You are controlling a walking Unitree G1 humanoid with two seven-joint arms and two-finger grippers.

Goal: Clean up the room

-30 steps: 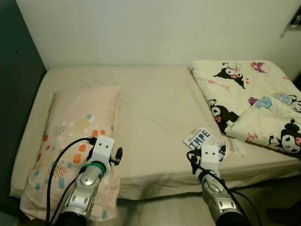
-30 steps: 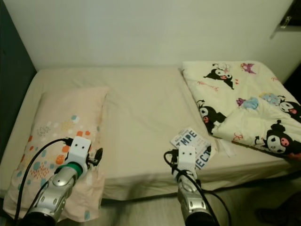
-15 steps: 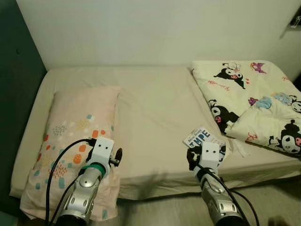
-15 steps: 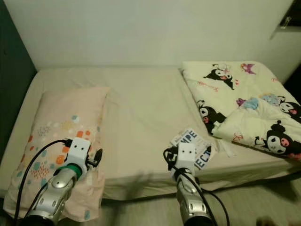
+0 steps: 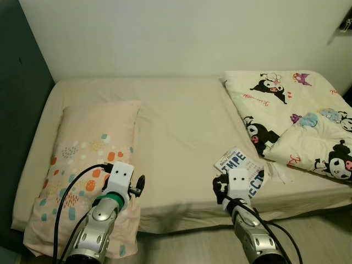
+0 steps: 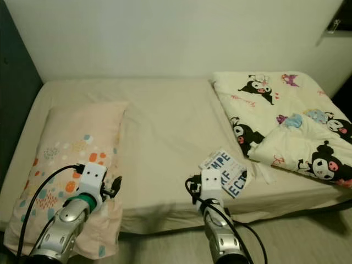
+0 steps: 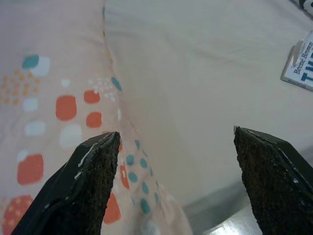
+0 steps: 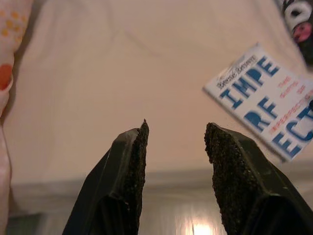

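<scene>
Standing at the long edge of the bed (image 5: 181,132), the robot is holding both silver arms out low in front of itself, forearms angled up and forward toward the mattress. The left gripper (image 7: 176,169) is hovering over the near corner of the pink pillow (image 5: 91,148), which is lying along the left side of the sheet with its orange and teal spots showing; the fingers (image 7: 93,181) are spread wide apart and holding nothing, with the pillow's edge and the bare sheet lying between them. A black cable is looping from that wrist back down the arm.

The right gripper (image 8: 176,147) is hanging just off the near edge of the mattress, pointing at the sheet, its two fingers (image 8: 129,166) parted by a narrow gap and empty. The book (image 5: 242,168), white with big blue letters on its cover, is lying flat on the sheet close to the bed's near edge, just beyond and to the right of that gripper and not touching it. Its far corner is sitting right beside the cream cartoon-print blanket (image 5: 297,121), which is lying bunched and folded over the right end of the bed. A strip of pale floor (image 5: 187,247) is showing between the arms.
</scene>
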